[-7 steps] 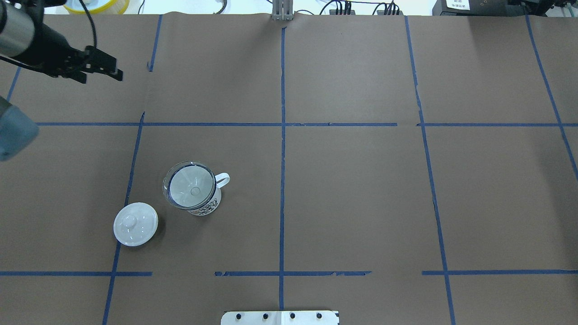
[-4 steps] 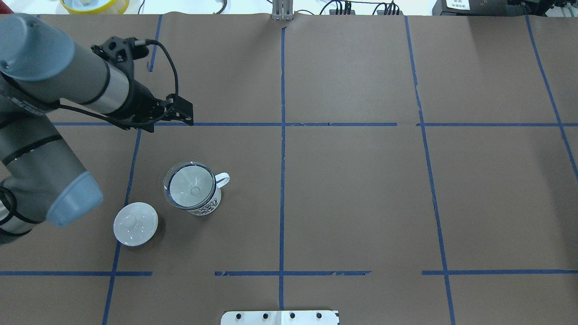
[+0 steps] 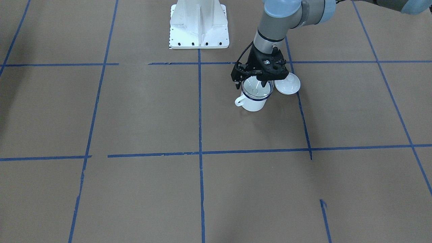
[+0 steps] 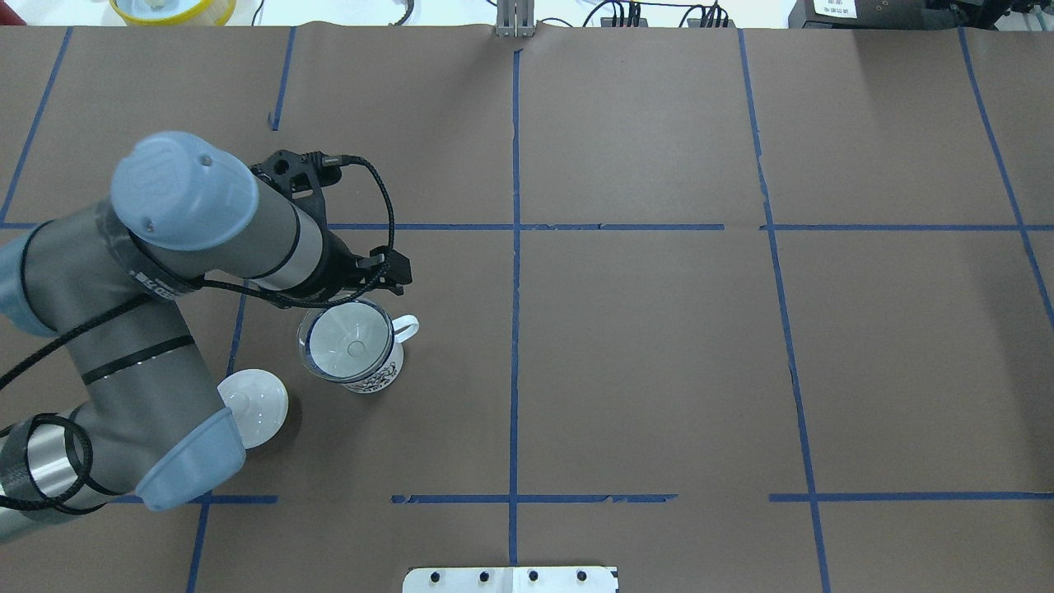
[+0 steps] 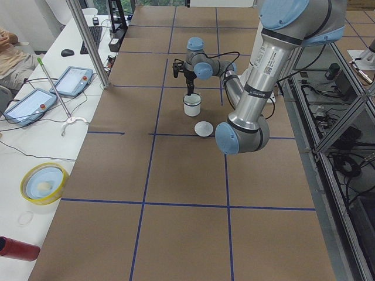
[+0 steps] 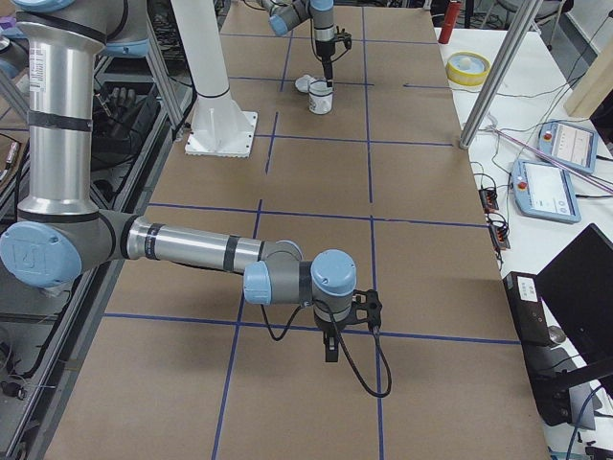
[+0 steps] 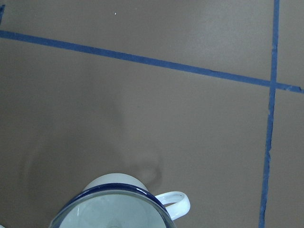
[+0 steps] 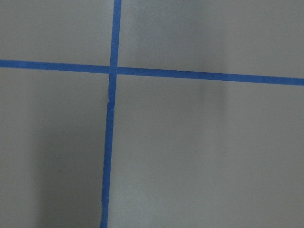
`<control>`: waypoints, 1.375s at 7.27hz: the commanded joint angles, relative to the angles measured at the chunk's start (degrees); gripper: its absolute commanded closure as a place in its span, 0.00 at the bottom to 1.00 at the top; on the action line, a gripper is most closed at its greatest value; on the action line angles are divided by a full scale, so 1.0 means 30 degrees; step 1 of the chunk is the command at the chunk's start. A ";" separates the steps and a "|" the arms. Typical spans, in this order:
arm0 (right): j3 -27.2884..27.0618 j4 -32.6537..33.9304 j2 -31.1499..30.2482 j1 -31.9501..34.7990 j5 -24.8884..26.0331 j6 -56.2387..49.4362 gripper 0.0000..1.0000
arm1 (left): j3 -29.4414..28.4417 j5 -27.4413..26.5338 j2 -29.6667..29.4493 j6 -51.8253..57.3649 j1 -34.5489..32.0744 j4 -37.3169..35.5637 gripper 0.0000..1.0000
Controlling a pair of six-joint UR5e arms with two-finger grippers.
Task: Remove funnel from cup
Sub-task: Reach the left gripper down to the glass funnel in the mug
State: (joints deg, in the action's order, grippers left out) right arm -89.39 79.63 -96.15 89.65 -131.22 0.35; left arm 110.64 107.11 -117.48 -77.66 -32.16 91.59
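Reaching step: left gripper (image 3: 259, 81) over funnel (image 3: 254, 89) in cup (image 3: 251, 104); wide or pinched, can't tell. Next: pinch rim, lift up.

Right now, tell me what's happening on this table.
The left arm is on the funnel job. Its jaws hover over the white cup, which stands upright with the clear funnel seated in its mouth. Nothing is gripped yet, and I can't tell whether the jaws are open. A white lid lies on the table beside the cup. The right arm sits far from the cup, handling nothing.
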 commanded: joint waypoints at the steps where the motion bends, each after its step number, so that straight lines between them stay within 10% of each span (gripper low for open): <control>1: 0.0000 0.0000 0.0000 0.0000 0.0000 0.0000 0.00 | -0.0492 -0.0165 -0.0242 -0.0042 0.0465 -0.0031 0.12; 4: 0.0000 0.0000 0.0000 0.0000 0.0000 0.0000 0.00 | -0.0494 -0.0136 -0.0302 -0.0013 0.0554 -0.0176 1.00; 10: 0.0000 0.0000 0.0000 0.0000 0.0000 0.0000 0.00 | 0.1399 -0.0048 -0.1355 0.0191 0.0467 -0.3354 1.00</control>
State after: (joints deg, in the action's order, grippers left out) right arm -89.42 79.63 -96.15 89.65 -131.22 0.35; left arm 111.73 106.86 -120.60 -77.47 -30.58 86.31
